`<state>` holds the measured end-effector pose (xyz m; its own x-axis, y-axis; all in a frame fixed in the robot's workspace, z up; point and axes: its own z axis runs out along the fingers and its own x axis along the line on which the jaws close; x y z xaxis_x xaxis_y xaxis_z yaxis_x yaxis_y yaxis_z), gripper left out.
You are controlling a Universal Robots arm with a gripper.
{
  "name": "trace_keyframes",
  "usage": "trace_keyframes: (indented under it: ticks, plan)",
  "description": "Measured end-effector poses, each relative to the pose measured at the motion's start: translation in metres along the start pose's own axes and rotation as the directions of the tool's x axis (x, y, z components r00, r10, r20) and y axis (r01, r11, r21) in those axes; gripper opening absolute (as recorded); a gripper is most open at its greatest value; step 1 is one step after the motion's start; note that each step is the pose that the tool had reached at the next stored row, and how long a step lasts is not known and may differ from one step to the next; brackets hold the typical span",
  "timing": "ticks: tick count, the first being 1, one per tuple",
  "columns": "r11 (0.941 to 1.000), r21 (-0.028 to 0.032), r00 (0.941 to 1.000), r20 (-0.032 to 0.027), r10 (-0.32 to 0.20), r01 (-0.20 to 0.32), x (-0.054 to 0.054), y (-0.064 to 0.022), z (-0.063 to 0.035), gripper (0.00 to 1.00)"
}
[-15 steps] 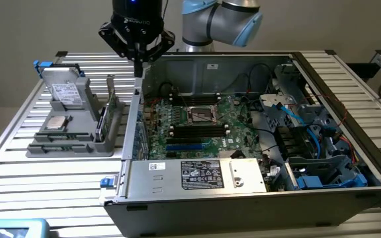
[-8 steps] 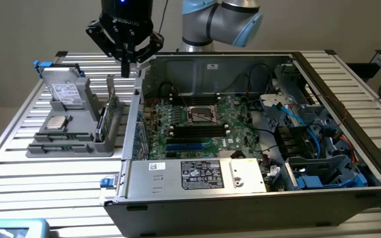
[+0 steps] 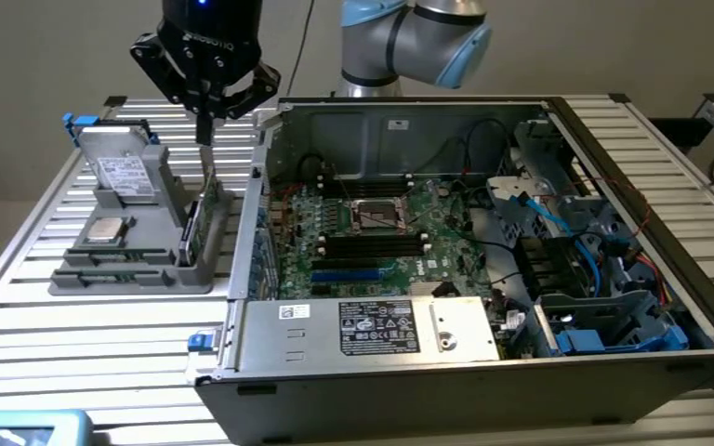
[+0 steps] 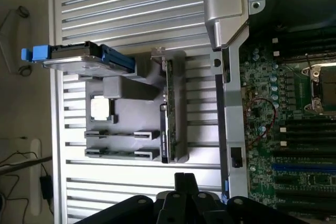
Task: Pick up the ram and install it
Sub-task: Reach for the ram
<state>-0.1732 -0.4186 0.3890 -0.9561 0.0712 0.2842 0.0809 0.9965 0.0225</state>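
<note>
The ram (image 4: 167, 114) is a thin green stick standing on its edge in a slot of the grey parts holder (image 4: 131, 129), beside the open computer case. In the exterior view the ram (image 3: 212, 206) sits at the holder's (image 3: 134, 269) front. My gripper (image 3: 204, 133) hangs well above the holder, fingers shut with nothing between them. In the wrist view the gripper (image 4: 185, 178) has its dark fingertips pressed together. The motherboard (image 3: 370, 232) lies inside the case with its long black slots (image 3: 370, 244) bare.
A hard drive with blue rails (image 4: 79, 59) and a square CPU (image 4: 101, 108) also sit in the holder. The case's metal wall (image 3: 257, 214) rises right beside an expansion card in the holder. Cables and a drive cage (image 3: 580, 279) crowd the case at the exterior view's right. The table is slatted metal (image 3: 109, 325).
</note>
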Motion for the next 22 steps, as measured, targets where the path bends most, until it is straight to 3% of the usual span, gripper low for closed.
trace_keyframes:
  ticks: [1, 6, 8, 9, 10, 13, 18, 19, 22]
  plan:
    - [1.0, 0.0004, 1.0, -0.005, 0.0, 0.0, 0.001, -0.0015, 0.0007, 0.11]
    - [1.0, 0.0005, 1.0, -0.0056, 0.0, 0.0, 0.007, -0.0177, 0.0058, 0.11]
    - [1.0, 0.0001, 1.0, -0.0023, 0.0, 0.0, 0.01, -0.0225, 0.0086, 0.11]
    - [1.0, -0.0004, 1.0, 0.0048, 0.0, 0.0, 0.011, -0.0237, 0.0095, 0.11]
    - [1.0, -0.0018, 0.9999, 0.0156, -0.001, 0.001, 0.012, -0.0243, 0.0102, 0.11]
    - [1.0, -0.0079, 0.9979, 0.0652, -0.004, 0.004, 0.016, -0.025, 0.0116, 0.11]
    - [0.9998, -0.0158, 0.9907, 0.1356, -0.007, 0.009, 0.026, -0.0261, 0.0156, 0.11]
    - [0.9998, -0.0175, 0.9893, 0.1459, -0.007, 0.01, 0.028, -0.0264, 0.0165, 0.11]
    - [0.9997, -0.0217, 0.9861, 0.1662, -0.009, 0.012, 0.035, -0.0278, 0.0201, 0.11]
